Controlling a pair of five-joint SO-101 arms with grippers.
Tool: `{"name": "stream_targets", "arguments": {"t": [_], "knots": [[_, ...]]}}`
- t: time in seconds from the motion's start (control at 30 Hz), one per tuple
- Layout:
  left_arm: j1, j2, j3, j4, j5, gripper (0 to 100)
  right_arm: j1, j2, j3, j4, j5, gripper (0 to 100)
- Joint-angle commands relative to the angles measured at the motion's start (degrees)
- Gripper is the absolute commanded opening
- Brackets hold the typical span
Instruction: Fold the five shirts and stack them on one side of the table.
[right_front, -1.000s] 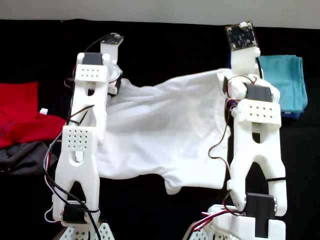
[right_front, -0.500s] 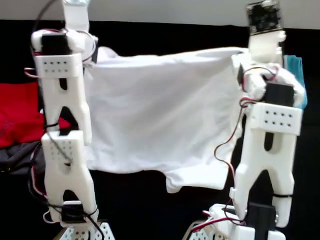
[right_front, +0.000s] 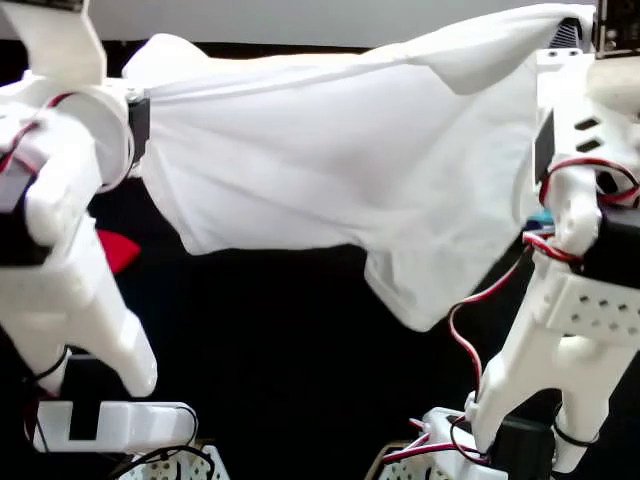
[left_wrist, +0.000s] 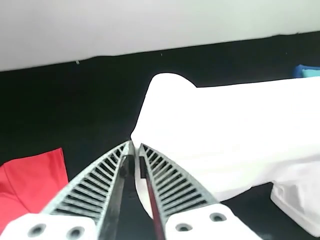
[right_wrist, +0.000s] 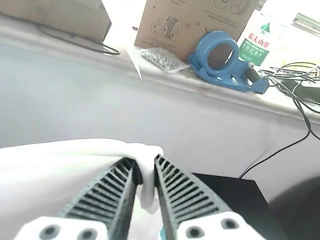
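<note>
Left gripper (left_wrist: 135, 146), seen from its own wrist, is all but closed, its ribbed jaws pinching an edge of the white shirt (left_wrist: 225, 135) at their tips while the cloth runs off from them in a broad band; a red shirt (left_wrist: 30, 185) lies on the black table (left_wrist: 75, 100) below. Right gripper (right_wrist: 145, 161), from its wrist, is likewise clamped on a bunched fold of the same shirt, which wells up between the jaws. In the high view the shirt hangs aloft, spread from the left arm (right_front: 60, 200) at 10 o'clock to the right arm (right_front: 590, 290) at 2 o'clock, its loose hem sagging towards 5 o'clock, and a scrap of the red shirt shows at 9 o'clock. Judging by the drape, the cloth is light, limp and rather slippery. It will hold no shape, so it is best taken by pinched corners or shoulder seams, stretched taut and laid flat before any fold.
</note>
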Motion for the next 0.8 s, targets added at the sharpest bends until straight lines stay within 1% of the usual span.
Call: {"name": "stream_targets", "arguments": {"t": [0.0,0.07,0.27,0.33,0.43,0.53,0.6,0.7,0.77], "knots": [[-1.01,-1.89,2.95,-0.09,-0.09,1,1.10,-0.13,-5.67,7.96,0.44,0.6],[-1.36,-1.89,10.07,-0.09,-0.09,1,1.10,0.22,-5.67,12.79,0.44,0.6],[-3.74,-2.33,37.05,-0.09,-0.44,1,-0.40,-0.13,-3.03,25.36,0.44,0.6],[-5.67,-2.42,42.86,-0.09,-2.37,1,-0.92,-0.22,-0.75,30.37,0.44,0.6],[-9.01,-2.42,50.42,-0.09,-5.54,1,-1.01,-0.22,4.35,34.68,0.44,0.6],[-10.95,-1.89,59.38,-0.09,-9.76,1,-0.84,-0.48,11.56,35.82,0.18,0.6],[-10.95,-1.80,66.07,-0.09,-12.48,1,-1.10,-2.77,17.98,35.47,0.26,0.6],[-10.86,-1.80,73.45,-0.35,-16.35,1,-2.95,-9.19,28.44,33.01,0.53,0.6],[-10.95,-1.89,75.91,-0.35,-19.60,1,-3.38,-15.16,36.26,31.16,1.58,0.6]]}}
